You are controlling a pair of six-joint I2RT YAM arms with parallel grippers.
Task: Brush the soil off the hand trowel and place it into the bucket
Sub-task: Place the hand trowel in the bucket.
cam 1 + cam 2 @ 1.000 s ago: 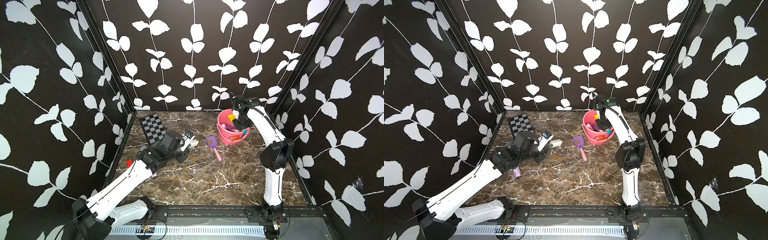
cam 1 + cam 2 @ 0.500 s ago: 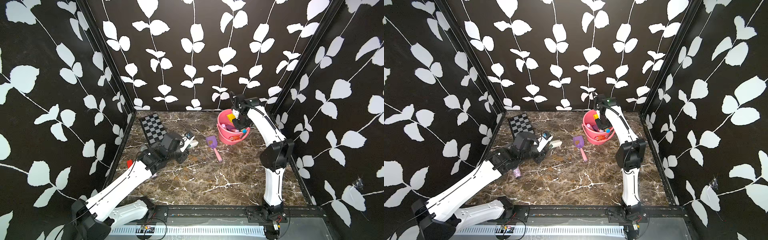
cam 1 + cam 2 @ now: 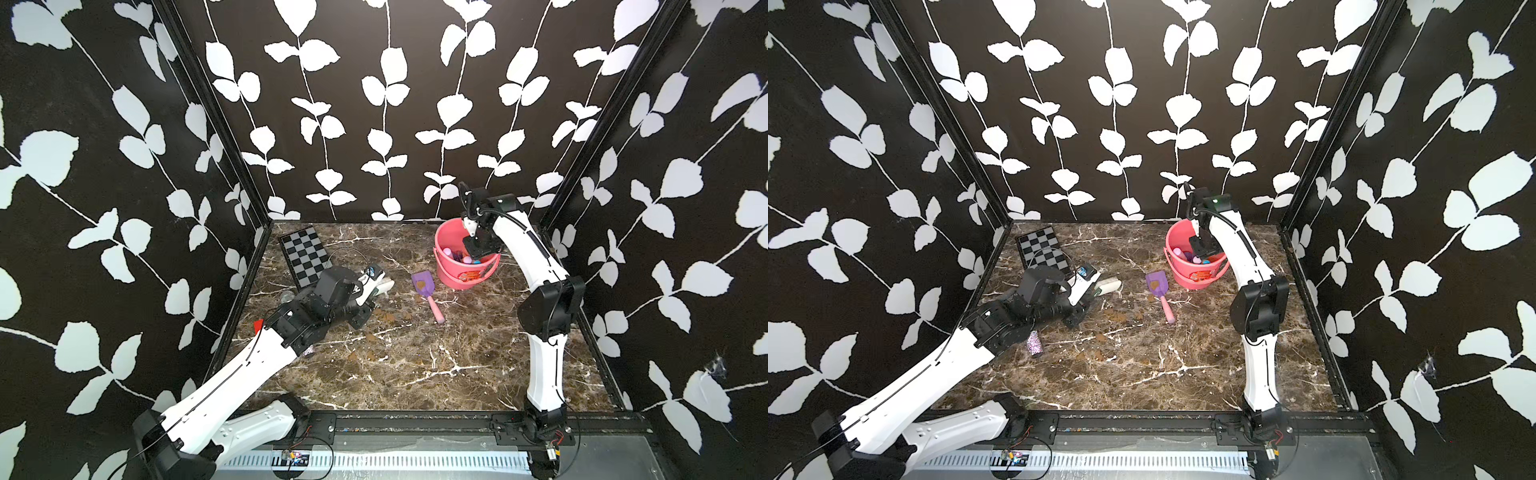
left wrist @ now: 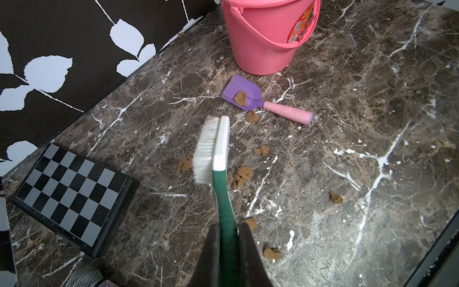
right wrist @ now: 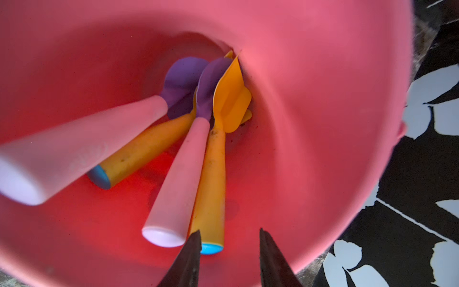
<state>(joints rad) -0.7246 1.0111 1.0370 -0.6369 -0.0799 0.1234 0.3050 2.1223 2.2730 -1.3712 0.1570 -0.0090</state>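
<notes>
A hand trowel with a purple blade and pink handle lies flat on the marble in front of the bucket, shown in both top views. A clump of soil sits on its blade, and more soil clumps are scattered nearby. My left gripper is shut on the green handle of a white-bristled brush, whose head is short of the trowel. My right gripper hangs open inside the bucket, above several trowels; an orange one ends beside one fingertip.
A chessboard lies at the back left, close to my left arm. A microphone head and a glittery tube rest near the left wall. The bucket stands at the back right by the wall.
The right gripper's jaws have parted, and the yellow-orange trowel that showed at them above the bucket now lies inside it. The left arm with the brush has barely moved.
</notes>
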